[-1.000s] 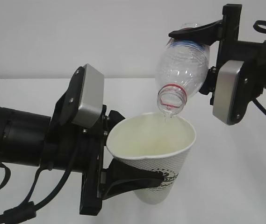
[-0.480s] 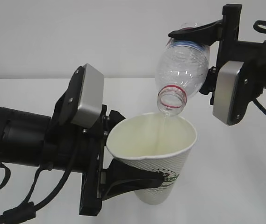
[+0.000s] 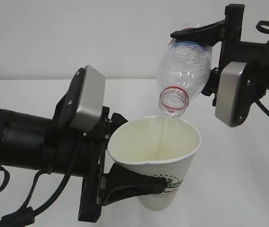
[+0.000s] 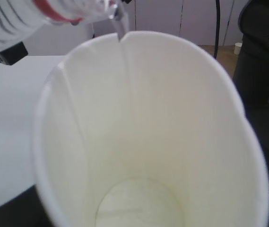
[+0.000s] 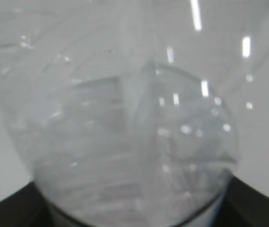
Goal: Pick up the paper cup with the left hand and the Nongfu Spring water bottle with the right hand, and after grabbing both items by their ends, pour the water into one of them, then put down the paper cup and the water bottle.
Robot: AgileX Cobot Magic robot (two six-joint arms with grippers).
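At lower left of the exterior view the left claw [image 3: 136, 182] is clenched round the middle of the cup [image 3: 155, 161], its black fingers [image 3: 134, 183] wrapping the dimpled paper below the rim, and the cup stands tilted a little, mouth toward the upper right. At upper right the right claw [image 3: 198, 40] grips the bottle [image 3: 184, 71] by its bottom end, one finger [image 3: 195, 32] lying over the base, so the bottle hangs neck-down at a slant with its red-ringed mouth just above the cup's far rim, not touching it. A thin stream of water [image 3: 164, 135] runs from the mouth down the inner wall; the left wrist view shows the same stream [image 4: 121, 29] entering at the rim and a shallow pool at the bottom. Both pick-ups look done and the pour is under way, I judge; the bottle seems nearly drained. Left to do: righting the bottle and setting both down on the white worktop [image 3: 30, 92] behind.
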